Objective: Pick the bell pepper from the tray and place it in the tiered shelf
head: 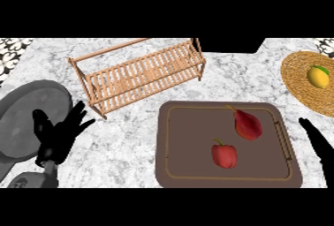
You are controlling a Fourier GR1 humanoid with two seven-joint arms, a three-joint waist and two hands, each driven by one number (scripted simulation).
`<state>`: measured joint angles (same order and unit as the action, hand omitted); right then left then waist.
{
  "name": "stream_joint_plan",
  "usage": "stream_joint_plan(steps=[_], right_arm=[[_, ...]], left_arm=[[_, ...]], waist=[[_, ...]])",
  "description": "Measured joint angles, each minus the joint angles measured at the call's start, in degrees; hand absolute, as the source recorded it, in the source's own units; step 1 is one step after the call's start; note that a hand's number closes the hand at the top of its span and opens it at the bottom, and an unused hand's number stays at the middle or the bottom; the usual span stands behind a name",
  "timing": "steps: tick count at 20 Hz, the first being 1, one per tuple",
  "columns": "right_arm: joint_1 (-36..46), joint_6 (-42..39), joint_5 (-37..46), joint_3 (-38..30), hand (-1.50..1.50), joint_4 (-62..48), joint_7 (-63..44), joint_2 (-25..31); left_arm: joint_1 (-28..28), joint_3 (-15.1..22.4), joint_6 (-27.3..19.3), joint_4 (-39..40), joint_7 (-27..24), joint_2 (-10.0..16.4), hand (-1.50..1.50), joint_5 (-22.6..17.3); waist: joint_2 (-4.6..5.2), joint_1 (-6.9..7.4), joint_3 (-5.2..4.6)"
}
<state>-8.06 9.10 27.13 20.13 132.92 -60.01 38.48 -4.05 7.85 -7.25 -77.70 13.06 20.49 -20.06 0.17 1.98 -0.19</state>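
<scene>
A red bell pepper (224, 155) with a green stem lies on the brown tray (189, 145), toward its front middle. A darker red pear-shaped fruit (248, 124) lies behind it on the same tray. The wooden slatted tiered shelf (140, 73) stands at the back left, holding nothing. My left hand (57, 134) rests open at the left, fingers up, well away from the tray. At the right edge my right hand (320, 142) shows straight fingers beside the tray's right handle, touching nothing.
A grey round pan or plate (29, 114) lies at the left edge behind my left hand. A woven straw mat (306, 90) at the back right carries a yellow lemon (318, 76). Marble counter lies between shelf and tray.
</scene>
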Motion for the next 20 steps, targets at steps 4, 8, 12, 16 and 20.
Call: stream_joint_plan(steps=[4,8,12,16,20], right_arm=[[6.3,-2.8,8.5,7.7,-1.50,-3.2,-3.9,-4.1],[10.7,-5.6,14.0,12.2,-1.50,-7.8,-6.6,-9.4],[12.6,-7.2,19.8,14.6,-1.50,-11.7,-8.1,-14.6],[12.9,-8.5,25.8,16.4,-1.50,-15.4,-8.6,-19.6],[12.1,-9.4,30.5,17.2,-1.50,-18.7,-7.9,-24.2]], left_arm=[[-0.3,-0.3,-0.9,0.2,0.9,-0.3,0.00,0.6],[0.1,-0.3,-1.0,-0.1,0.9,-0.6,0.00,1.1],[-0.1,-1.4,-0.7,1.2,0.5,-0.5,0.00,1.0],[0.7,-1.8,-0.3,0.1,0.8,-0.4,0.00,0.9],[1.4,-1.7,-0.5,-0.5,0.9,-1.1,0.00,1.5]], waist=[[-0.11,-0.28,0.11],[-0.23,-0.58,0.18],[-0.34,-1.23,0.29],[-0.37,-1.53,0.24],[-0.40,-1.76,0.34]])
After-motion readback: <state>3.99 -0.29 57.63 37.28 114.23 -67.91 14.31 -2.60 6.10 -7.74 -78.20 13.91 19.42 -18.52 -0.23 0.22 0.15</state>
